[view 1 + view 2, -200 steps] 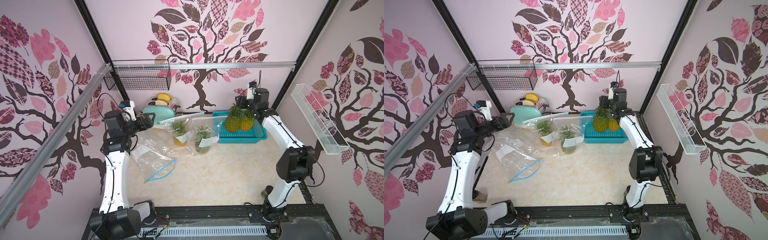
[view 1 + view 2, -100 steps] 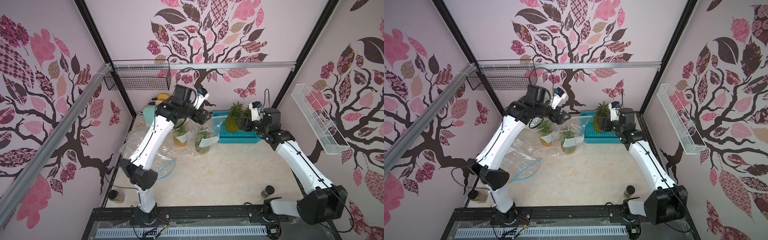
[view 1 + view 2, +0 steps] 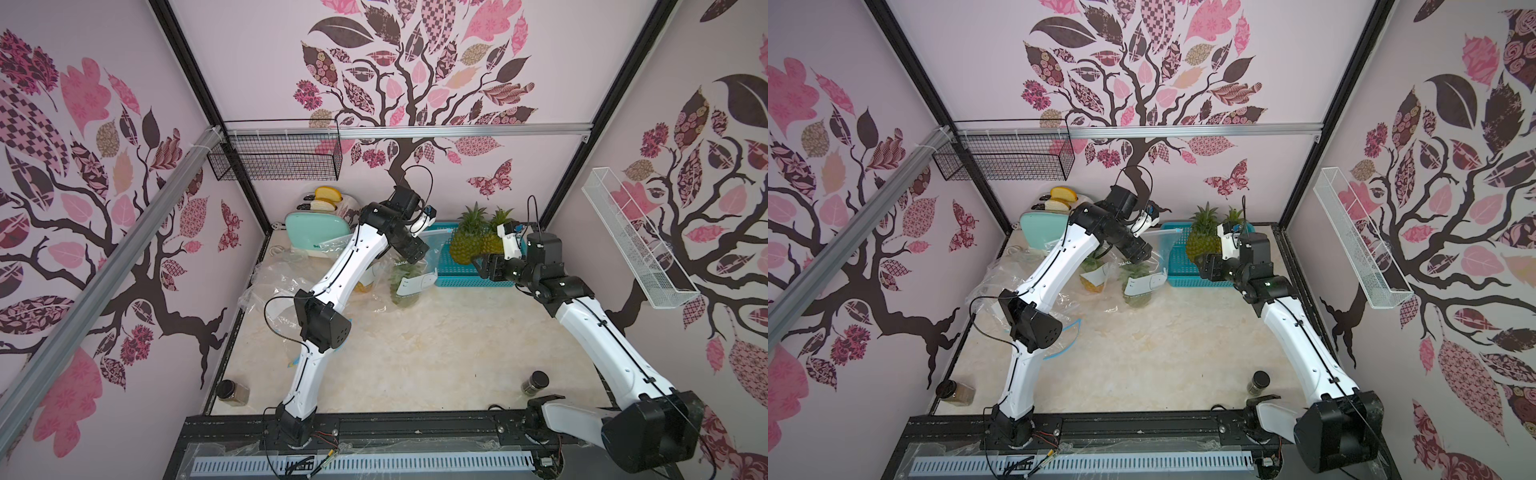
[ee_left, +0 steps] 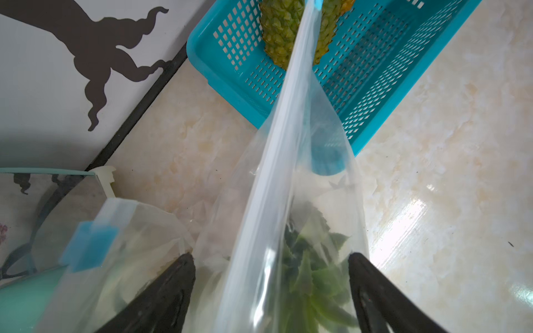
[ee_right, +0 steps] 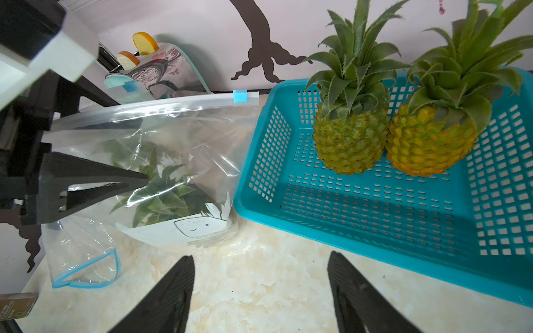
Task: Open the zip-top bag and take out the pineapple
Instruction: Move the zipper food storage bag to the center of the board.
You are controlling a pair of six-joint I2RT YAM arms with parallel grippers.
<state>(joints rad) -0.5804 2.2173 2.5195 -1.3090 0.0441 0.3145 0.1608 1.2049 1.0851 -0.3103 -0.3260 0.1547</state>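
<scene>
A: Where is the zip-top bag (image 5: 184, 138) sitting?

B: In both top views it is standing at about 12 o'clock from the middle of the bench (image 3: 415, 353). It is just beside the teal basket (image 3: 465, 283), which is sitting toward 1 o'clock.

A: Appearance?

B: Clear plastic, wrinkling and catching glare. The zip strip is running along the upper edge, and the blue slider (image 5: 240, 96) is sitting at the end nearest the basket. The strip is looking pressed together along its visible length. A white label (image 5: 199, 227) with a drawn smiling face is showing low on the front.

A: And the pineapple (image 5: 164, 196)?

B: It is standing upright inside the bag, with green saw-edged crown leaves pointing up. Its body is mostly hiding behind the label.

A: Left end effector (image 4: 269, 256)?

B: Its fingers are standing apart and straddling the bag's upper part, one in front of the plastic and one behind. They are not clamping it.

A: Right end effector (image 5: 259, 256)?

B: Also apart and carrying nothing. It is hovering over bare bench at about 3 o'clock of the bag, near the basket's front wall. Two unbagged pineapples (image 5: 349, 144) are standing in the basket.
</scene>
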